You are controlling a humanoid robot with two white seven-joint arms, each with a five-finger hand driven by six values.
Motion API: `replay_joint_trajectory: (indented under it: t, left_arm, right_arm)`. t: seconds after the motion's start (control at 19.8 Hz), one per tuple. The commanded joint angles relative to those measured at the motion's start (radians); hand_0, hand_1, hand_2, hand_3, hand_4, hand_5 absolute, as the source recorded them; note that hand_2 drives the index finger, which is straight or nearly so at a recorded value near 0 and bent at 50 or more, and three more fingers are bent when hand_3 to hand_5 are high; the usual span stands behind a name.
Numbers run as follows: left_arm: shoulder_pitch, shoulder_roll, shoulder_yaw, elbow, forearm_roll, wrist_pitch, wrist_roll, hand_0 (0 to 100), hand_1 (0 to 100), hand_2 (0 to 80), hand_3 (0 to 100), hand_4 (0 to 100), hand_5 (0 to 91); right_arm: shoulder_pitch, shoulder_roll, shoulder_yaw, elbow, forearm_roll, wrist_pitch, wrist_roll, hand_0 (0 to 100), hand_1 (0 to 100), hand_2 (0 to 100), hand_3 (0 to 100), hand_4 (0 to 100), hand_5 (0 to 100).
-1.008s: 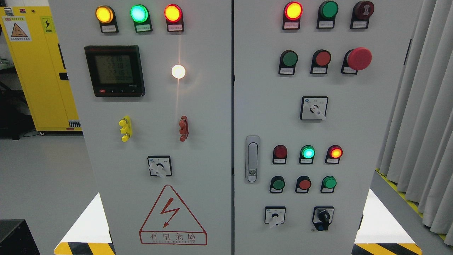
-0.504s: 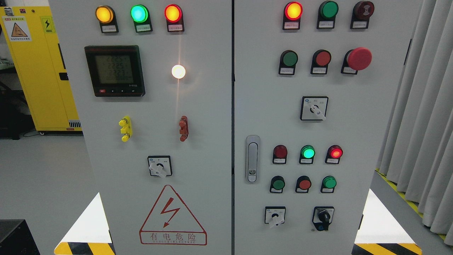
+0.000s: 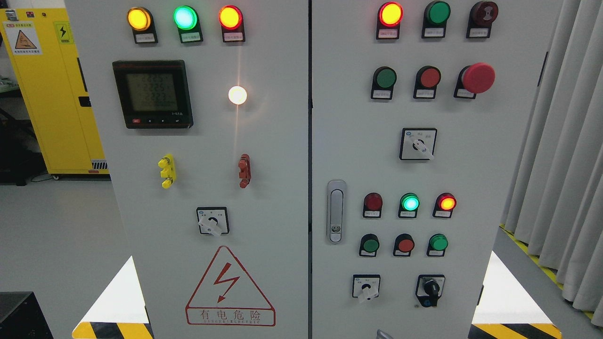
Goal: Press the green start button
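Note:
A grey electrical cabinet fills the head view. Its right door (image 3: 471,188) carries a dark green push button (image 3: 385,78) in the upper row, beside a red button (image 3: 429,77) and a red mushroom stop button (image 3: 477,77). Lower down are a green button (image 3: 370,245), a red button (image 3: 405,245) and a raised green button (image 3: 438,242). A small grey tip (image 3: 384,334) pokes in at the bottom edge right of the middle, likely part of my right hand; too little shows to tell more. My left hand is out of view.
Lit indicator lamps run along the top and above the lower buttons (image 3: 409,203). Rotary switches (image 3: 418,143), a door handle (image 3: 335,212), a meter (image 3: 152,93) and a warning triangle (image 3: 229,287) are on the doors. A yellow cabinet (image 3: 47,94) stands left, curtains (image 3: 565,165) right.
A small grey tip has come in at the bottom edge right of the middle. The lower right red lamp flickers between red and orange. The meter digits changed.

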Motion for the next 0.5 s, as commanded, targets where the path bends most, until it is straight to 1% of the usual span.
replay_joint_trajectory:
  t: [0.0, 0.05, 0.2, 0.25, 0.4, 0.45]
  left_arm:
    - [0.000, 0.000, 0.000, 0.000, 0.000, 0.000, 0.000, 12, 56, 0.0, 0, 0, 0.0]
    - [0.000, 0.000, 0.000, 0.000, 0.000, 0.000, 0.000, 12, 56, 0.0, 0, 0, 0.0]
    - [0.001, 0.000, 0.000, -0.001, 0.000, 0.000, 0.000, 12, 56, 0.0, 0, 0, 0.0]
    - [0.000, 0.000, 0.000, -0.001, 0.000, 0.000, 0.000, 12, 56, 0.0, 0, 0, 0.0]
    - [0.000, 0.000, 0.000, 0.000, 0.000, 0.000, 0.000, 12, 56, 0.0, 0, 0, 0.0]
    - [0.000, 0.000, 0.000, 0.000, 0.000, 0.000, 0.000, 12, 56, 0.0, 0, 0, 0.0]
  right_arm:
    - [-0.090, 0.033, -0.083, 0.015, 0.309, 0.003, -0.041, 51, 79, 0, 71, 85, 87]
    - [-0.113, 0.033, -0.087, 0.015, 0.342, 0.012, -0.043, 53, 79, 0, 77, 89, 90]
    - [-0.191, 0.028, -0.089, 0.037, 0.413, 0.071, -0.041, 56, 82, 0, 85, 97, 97]
    - [-0.214, 0.027, -0.089, 0.047, 0.416, 0.083, -0.038, 61, 83, 0, 86, 99, 99]
    - [-0.272, 0.025, -0.090, 0.093, 0.436, 0.089, -0.038, 61, 85, 0, 87, 100, 100]
    - [-0.288, 0.025, -0.099, 0.105, 0.445, 0.089, -0.041, 61, 85, 0, 87, 98, 100]
